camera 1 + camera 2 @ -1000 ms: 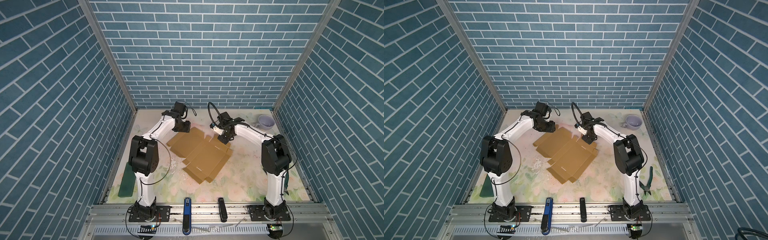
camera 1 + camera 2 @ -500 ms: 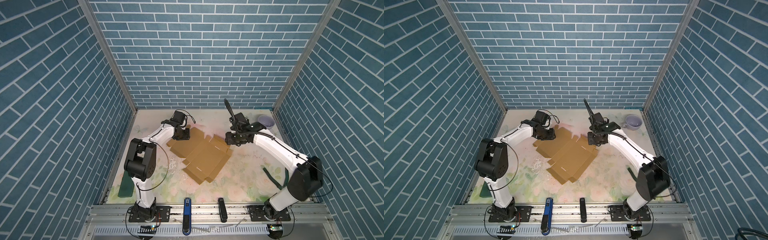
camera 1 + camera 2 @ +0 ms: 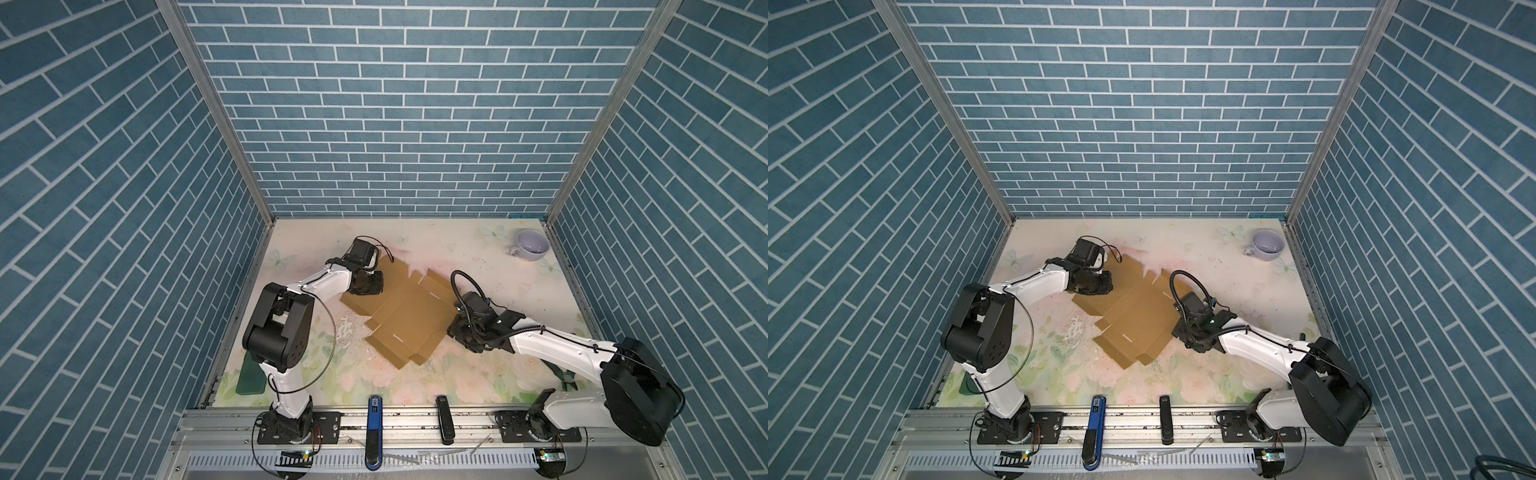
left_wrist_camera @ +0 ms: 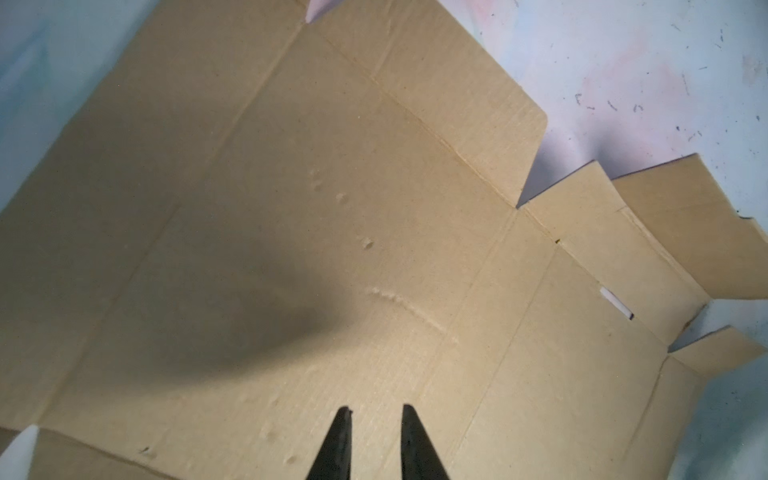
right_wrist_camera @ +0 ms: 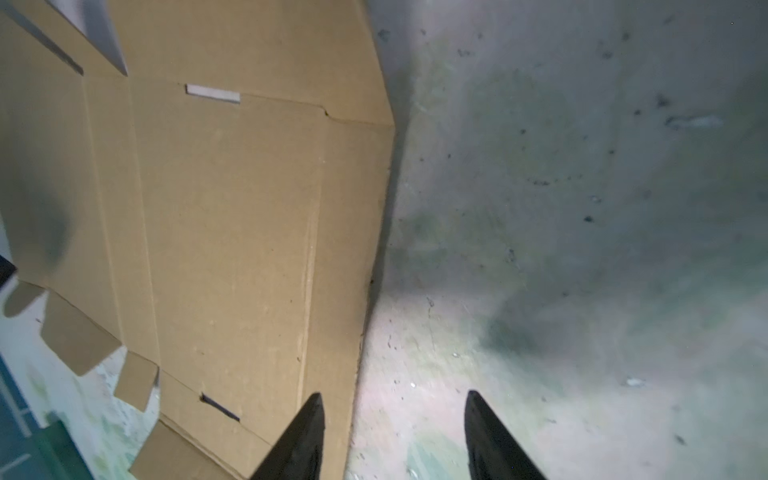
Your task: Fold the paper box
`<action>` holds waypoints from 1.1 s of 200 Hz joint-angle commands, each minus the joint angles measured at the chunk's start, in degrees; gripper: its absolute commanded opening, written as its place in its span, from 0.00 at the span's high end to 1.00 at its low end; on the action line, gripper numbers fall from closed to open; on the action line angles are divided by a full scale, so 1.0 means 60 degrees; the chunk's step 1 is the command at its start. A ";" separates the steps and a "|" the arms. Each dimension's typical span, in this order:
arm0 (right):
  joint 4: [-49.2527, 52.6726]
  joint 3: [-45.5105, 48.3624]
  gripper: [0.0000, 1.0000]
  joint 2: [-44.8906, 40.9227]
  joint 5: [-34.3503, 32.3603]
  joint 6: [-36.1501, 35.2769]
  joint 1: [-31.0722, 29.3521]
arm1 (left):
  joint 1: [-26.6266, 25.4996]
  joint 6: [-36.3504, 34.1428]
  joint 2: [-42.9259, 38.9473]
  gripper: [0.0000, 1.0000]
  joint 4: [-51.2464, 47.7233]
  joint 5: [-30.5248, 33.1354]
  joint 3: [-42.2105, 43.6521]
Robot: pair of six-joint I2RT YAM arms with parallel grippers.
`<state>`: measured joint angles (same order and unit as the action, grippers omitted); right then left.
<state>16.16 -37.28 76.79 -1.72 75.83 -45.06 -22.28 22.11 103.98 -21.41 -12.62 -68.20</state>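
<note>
The paper box [image 3: 409, 316] [image 3: 1133, 318] is a flat brown cardboard sheet with flaps and slots, lying unfolded and skewed mid-table. My left gripper [image 3: 371, 287] [image 3: 1103, 286] hovers over its far left panel. In the left wrist view the left gripper [image 4: 376, 409] shows a narrow gap, with only bare cardboard [image 4: 291, 208] behind it. My right gripper [image 3: 455, 329] [image 3: 1180, 332] sits at the sheet's right edge. In the right wrist view the right gripper [image 5: 395, 395] is open astride that edge, one fingertip [image 5: 316, 405] over the cardboard [image 5: 228, 208], the other over the table.
A lavender cup [image 3: 530, 245] [image 3: 1266, 245] stands at the far right corner. A green flat object [image 3: 250, 374] lies at the front left. A blue tool [image 3: 375, 417] and a black one [image 3: 442, 415] rest on the front rail. Brick-patterned walls enclose the table.
My right arm swung from the sheet's far edge toward the front along its right edge, its jaws widening a little. My left gripper came forward over the far left panel and its jaws narrowed.
</note>
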 commanded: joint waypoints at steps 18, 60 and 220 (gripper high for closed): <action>-0.3540 0.0815 0.46 0.0579 -0.0060 0.1906 -0.0122 | -0.0085 0.0328 0.0348 0.80 0.0352 0.0393 0.0281; -0.5561 0.1247 0.46 0.1622 0.0100 0.2579 -0.0296 | -0.0189 0.0417 0.0678 0.83 0.0266 0.0475 0.0352; 0.0448 -0.2717 0.90 0.1706 0.0226 -0.1370 0.0633 | -0.0429 0.0777 -0.0021 0.62 0.0216 0.0274 0.0586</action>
<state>3.97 -48.34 89.03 -0.25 78.06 -44.71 -24.69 27.11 105.97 -14.79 -10.07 -62.87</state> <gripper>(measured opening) 0.119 0.328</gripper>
